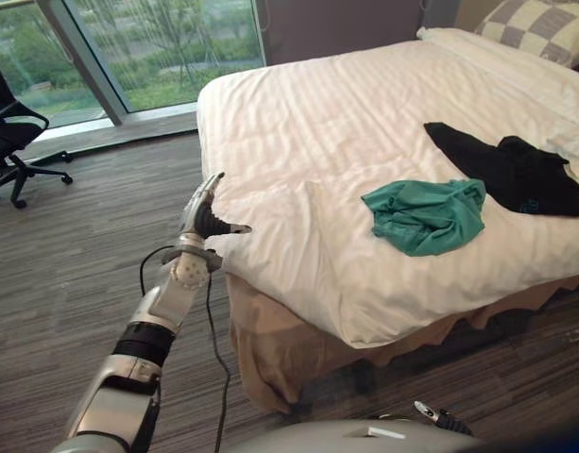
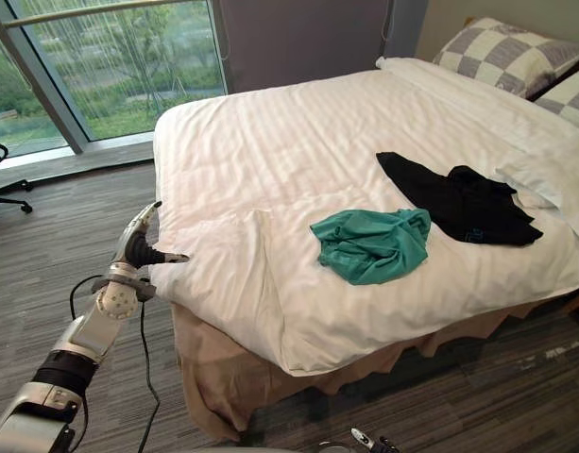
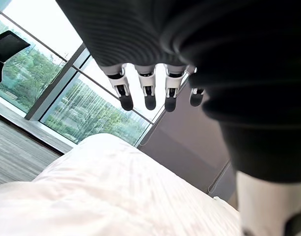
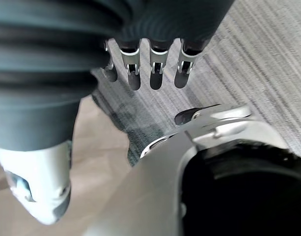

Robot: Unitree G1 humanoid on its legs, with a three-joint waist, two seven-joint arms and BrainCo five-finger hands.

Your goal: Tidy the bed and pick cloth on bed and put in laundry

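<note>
teal cloth (image 1: 426,215) lies on the bed (image 1: 317,123), well apart from the left hand (image 1: 204,219), empty and straight-fingered at the corner.

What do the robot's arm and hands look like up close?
The left arm is silver-grey with a black band and a round wrist joint. The left hand and right hand wear dark ribbed covers; their silver fingers end in dark tips.

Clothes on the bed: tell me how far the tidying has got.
Nothing done yet: the green cloth and black cloth both lie on the bed. The left hand, open, is at the bed's corner; right hand hangs open, empty. Both remain to be moved.
</note>
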